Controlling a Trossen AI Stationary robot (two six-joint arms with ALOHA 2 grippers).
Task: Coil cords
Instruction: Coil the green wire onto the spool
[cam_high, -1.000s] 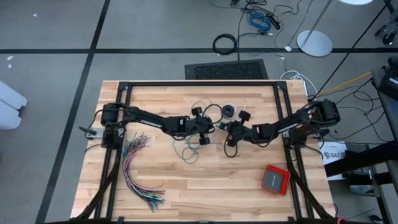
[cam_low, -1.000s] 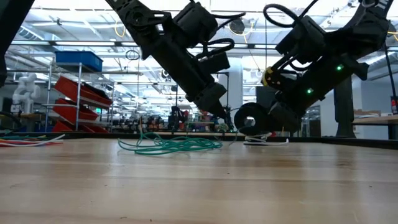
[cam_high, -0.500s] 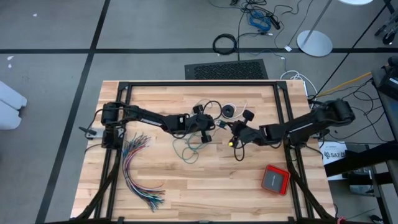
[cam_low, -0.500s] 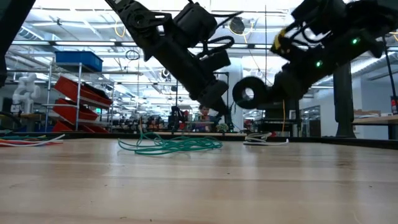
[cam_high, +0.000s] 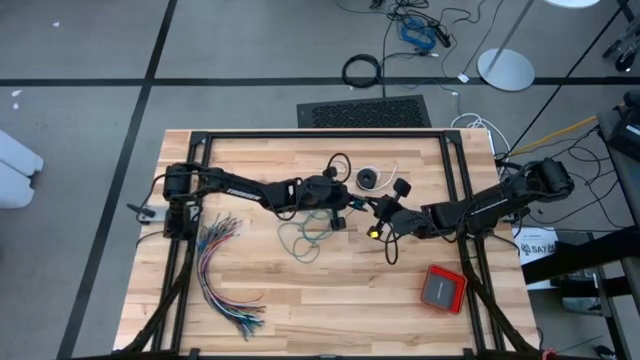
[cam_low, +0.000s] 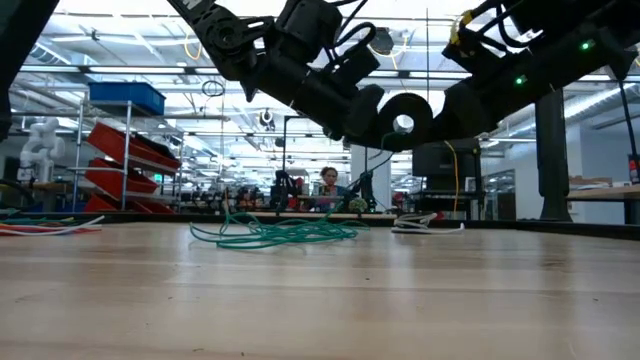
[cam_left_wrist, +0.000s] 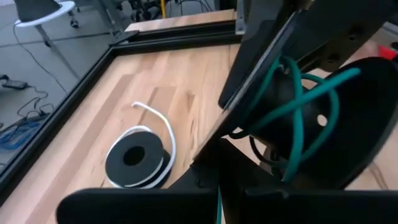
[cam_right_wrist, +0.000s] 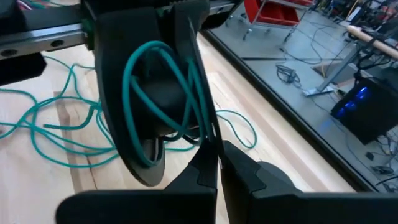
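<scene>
The teal-green cord lies partly in a loose heap (cam_high: 305, 237) on the wooden table, also seen in the low view (cam_low: 270, 232). Some of its loops (cam_right_wrist: 158, 93) are lifted between my two grippers, which meet tip to tip above the table's middle. My left gripper (cam_high: 355, 203) (cam_left_wrist: 218, 186) and my right gripper (cam_high: 370, 208) (cam_right_wrist: 217, 155) are both shut on this cord. The loops (cam_left_wrist: 295, 118) drape about each gripper's front. A black spool of white cord (cam_high: 370, 178) (cam_left_wrist: 137, 158) lies flat farther back, its white tail curling out. My left gripper pinches a teal strand (cam_left_wrist: 219, 199) between its two shut fingers. It comes nearly level from the table's left. The held part is lifted clear of the table. My right gripper pinches teal strands (cam_right_wrist: 208, 134) at its shut fingertips, coming nearly level from the table's right. The loops stand up in front of the fingers, clear of the table. The rest of the cord (cam_right_wrist: 62, 130) lies slack on the wood.
A fan of many-coloured wires (cam_high: 225, 270) lies at the near left. A red box (cam_high: 443, 288) sits at the near right. Black frame rails (cam_high: 320, 135) run around the tabletop. Bare wood shows toward the near edge.
Both grippers have risen from just above the table, staying shut on the teal cord. My right gripper has gone up and a little toward the right edge. My left gripper has tipped up toward level. The cord's loops have lifted with them; the heap has stayed on the table.
</scene>
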